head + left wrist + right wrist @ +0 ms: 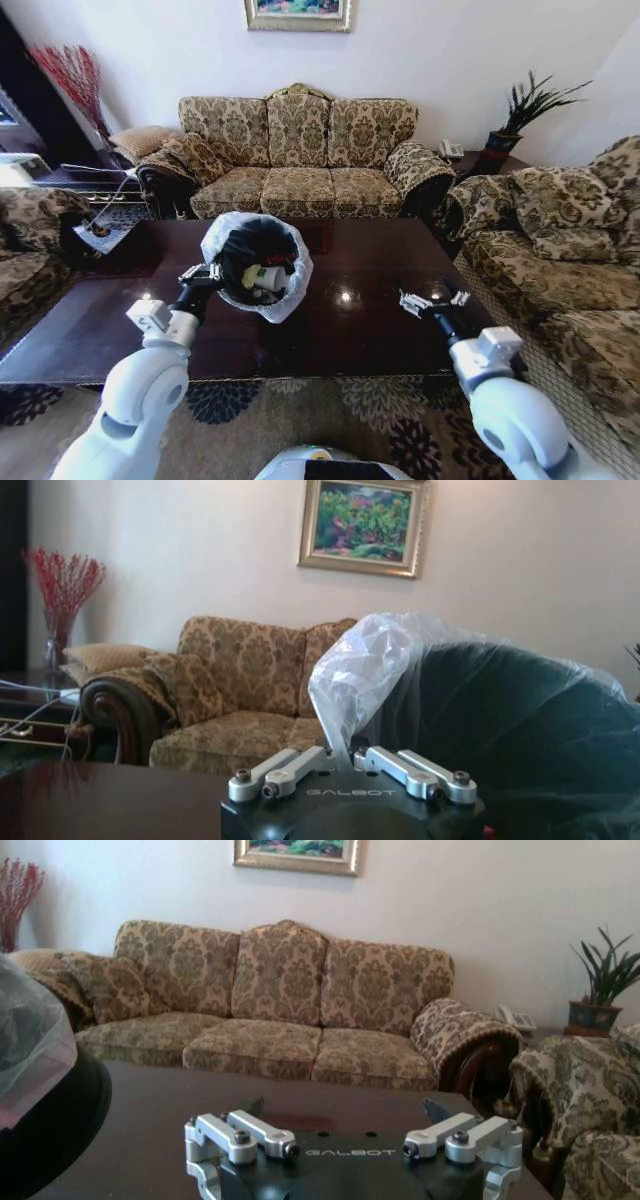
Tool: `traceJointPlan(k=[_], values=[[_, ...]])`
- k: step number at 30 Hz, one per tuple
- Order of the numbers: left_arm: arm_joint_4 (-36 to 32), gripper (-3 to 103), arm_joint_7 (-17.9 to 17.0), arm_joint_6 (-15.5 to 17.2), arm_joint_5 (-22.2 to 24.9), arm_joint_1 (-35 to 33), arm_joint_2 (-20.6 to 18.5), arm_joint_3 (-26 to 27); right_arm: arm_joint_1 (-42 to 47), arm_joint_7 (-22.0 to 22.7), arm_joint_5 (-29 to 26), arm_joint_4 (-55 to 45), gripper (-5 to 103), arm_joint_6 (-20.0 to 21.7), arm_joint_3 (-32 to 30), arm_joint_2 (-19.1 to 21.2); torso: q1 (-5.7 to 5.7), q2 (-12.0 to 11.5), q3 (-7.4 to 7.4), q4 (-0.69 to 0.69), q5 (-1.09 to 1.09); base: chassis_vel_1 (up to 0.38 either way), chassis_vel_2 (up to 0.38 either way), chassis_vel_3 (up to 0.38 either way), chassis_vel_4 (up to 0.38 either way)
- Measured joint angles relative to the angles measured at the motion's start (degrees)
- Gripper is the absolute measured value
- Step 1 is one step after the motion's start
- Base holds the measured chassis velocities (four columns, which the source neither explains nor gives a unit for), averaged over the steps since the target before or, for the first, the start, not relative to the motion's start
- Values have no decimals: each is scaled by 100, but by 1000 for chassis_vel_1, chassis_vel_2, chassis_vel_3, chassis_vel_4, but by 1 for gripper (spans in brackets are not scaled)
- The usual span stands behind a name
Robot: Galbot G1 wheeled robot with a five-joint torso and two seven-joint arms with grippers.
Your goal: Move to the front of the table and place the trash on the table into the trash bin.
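We found the trash bin at the table, left of the middle, tipped so that its mouth faced us and the white bag lining hung round the rim. Inside it we could see the trash: a white cup-like piece, a yellow piece beside it and something red, with the rest lost in the dark of the bin. The bare wood around it carried no loose litter that we could make out, so we judged the gathering largely done.

The relation that mattered was at the bin's left rim. Our left hand sat right against that rim, and in the left wrist view the fingers were drawn together on a fold of the plastic bag, so we took it to be clamped on the trash bin by its lining. The bin lay just ahead and to the right of that hand, its axis leaning toward us, not upright. Any righting or shifting of the bin would turn on that pinch.

Our right hand hovered over the right part of the table, well apart from the bin, its fingers spread wide with nothing between them. The left was clearly the nearer arm.

The bin's base, and whether it rested on the table or hung from the pinch, we could not tell; the near table edge was partly covered by our arms.
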State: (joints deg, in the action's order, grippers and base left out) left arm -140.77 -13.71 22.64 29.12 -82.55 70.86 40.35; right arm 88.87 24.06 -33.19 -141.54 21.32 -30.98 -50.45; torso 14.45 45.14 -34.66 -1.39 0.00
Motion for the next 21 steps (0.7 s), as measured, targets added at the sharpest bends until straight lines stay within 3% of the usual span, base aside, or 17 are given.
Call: traceJointPlan(k=[4,21], values=[[-102,3,58,-102,-128,-92,210,-27,-192,27,-216,55,100,66,11,270,1,0,0,0,1,134,-162,-161,160],[-256,3,58,-134,-153,-369,224,17,-54,29,-154,112,100,-45,87,252,-4,2,2,2,2,254,-256,-259,258]])
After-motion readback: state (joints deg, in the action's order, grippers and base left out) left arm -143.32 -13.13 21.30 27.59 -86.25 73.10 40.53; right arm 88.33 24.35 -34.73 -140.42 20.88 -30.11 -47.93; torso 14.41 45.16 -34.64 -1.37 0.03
